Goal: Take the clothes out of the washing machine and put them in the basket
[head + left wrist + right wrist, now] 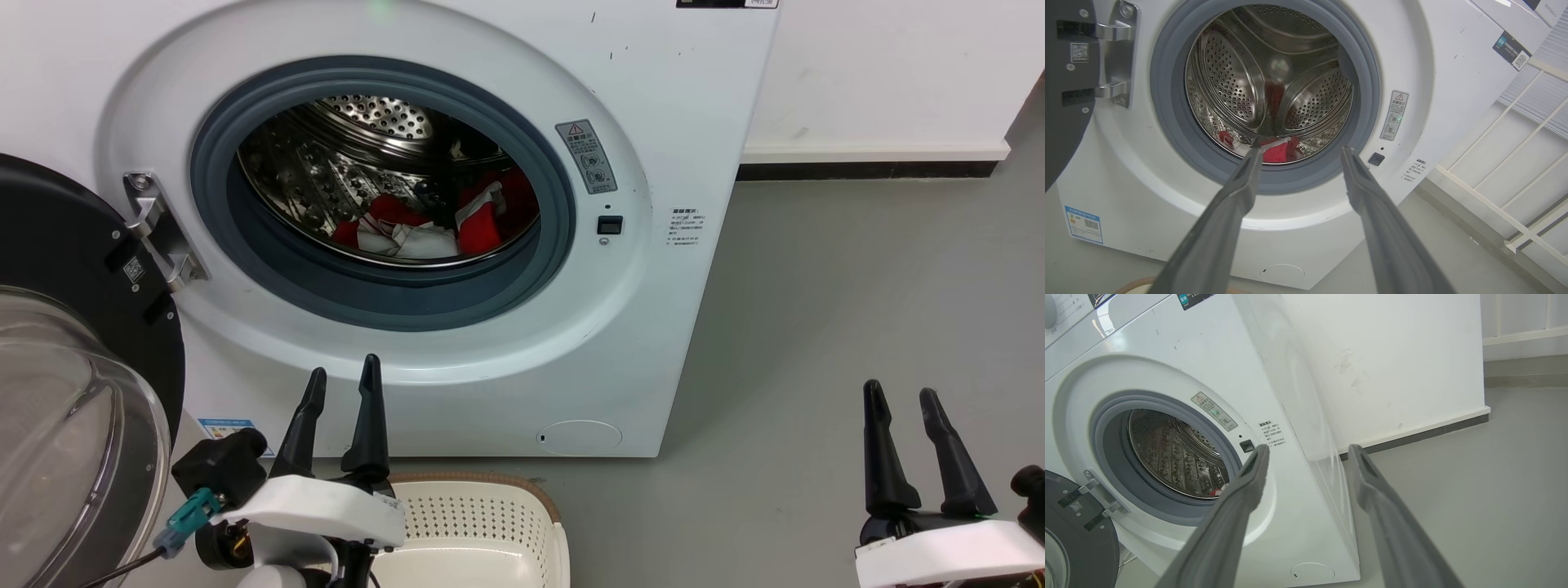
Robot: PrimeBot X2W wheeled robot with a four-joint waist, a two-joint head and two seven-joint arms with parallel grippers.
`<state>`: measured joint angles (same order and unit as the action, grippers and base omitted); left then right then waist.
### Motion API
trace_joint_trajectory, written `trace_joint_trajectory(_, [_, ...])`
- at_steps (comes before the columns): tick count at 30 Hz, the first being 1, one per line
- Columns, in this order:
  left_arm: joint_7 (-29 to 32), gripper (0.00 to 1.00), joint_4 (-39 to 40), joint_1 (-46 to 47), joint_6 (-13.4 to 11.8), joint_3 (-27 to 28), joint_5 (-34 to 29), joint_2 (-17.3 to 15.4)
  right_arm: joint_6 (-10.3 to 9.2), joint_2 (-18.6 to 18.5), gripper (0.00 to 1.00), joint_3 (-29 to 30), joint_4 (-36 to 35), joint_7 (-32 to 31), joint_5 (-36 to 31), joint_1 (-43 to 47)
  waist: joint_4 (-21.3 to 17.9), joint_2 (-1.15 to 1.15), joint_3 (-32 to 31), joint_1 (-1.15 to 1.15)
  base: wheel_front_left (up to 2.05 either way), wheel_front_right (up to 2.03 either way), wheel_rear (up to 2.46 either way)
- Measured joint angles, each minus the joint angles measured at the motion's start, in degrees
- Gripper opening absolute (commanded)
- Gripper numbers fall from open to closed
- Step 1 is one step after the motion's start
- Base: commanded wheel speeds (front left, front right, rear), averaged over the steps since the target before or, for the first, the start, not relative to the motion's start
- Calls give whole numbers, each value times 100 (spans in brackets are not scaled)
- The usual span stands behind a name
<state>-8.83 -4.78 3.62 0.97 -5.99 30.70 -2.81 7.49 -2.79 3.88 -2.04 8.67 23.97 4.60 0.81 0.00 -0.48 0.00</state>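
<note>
While both arms sit low in front of the washing machine, the left gripper has its two dark fingers parted and holds nothing. The right gripper, well off to the right above the grey floor, is parted and empty too. The cream basket with its brown rim stands on the floor just beside the left wrist, close to the machine's front. The round black-rimmed glass door is swung wide to the left on its metal hinge. Beyond the grey rubber ring, the red-and-white clothes lie heaped at the bottom of the steel drum, a little right of centre. In the left wrist view the fingers point toward that opening. A white wall stands behind the machine on the right.
</note>
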Motion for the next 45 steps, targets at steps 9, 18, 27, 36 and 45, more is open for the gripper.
trace_joint_trajectory(9, [-123, 100, -12, -20, -54, -63, -543, -1, 0, 0, 100, 18, -32, 140, -579, 71, 2, 0, -19, 0, 0, 0, 0])
trace_joint_trajectory(18, [-245, 100, -58, -51, -71, -92, -1038, -1, 1, -1, 100, 66, -21, 249, -1095, 143, 30, 0, -23, 0, 0, 0, 0])
trace_joint_trajectory(27, [-352, 100, -103, -96, -91, -109, -1505, -2, 1, -1, 100, 101, -26, 314, -1593, 180, 61, 0, -20, 0, 0, 0, 0])
trace_joint_trajectory(36, [-450, 100, -157, -146, -124, -162, -1898, -2, 1, -1, 100, 123, -66, 305, -2035, 254, 107, 0, -33, 0, 0, 0, 0])
trace_joint_trajectory(45, [-544, 100, -193, -232, -200, -214, -2257, -2, 1, -2, 100, 130, -118, 280, -2449, 302, 182, 0, -50, 0, 0, 0, 0])
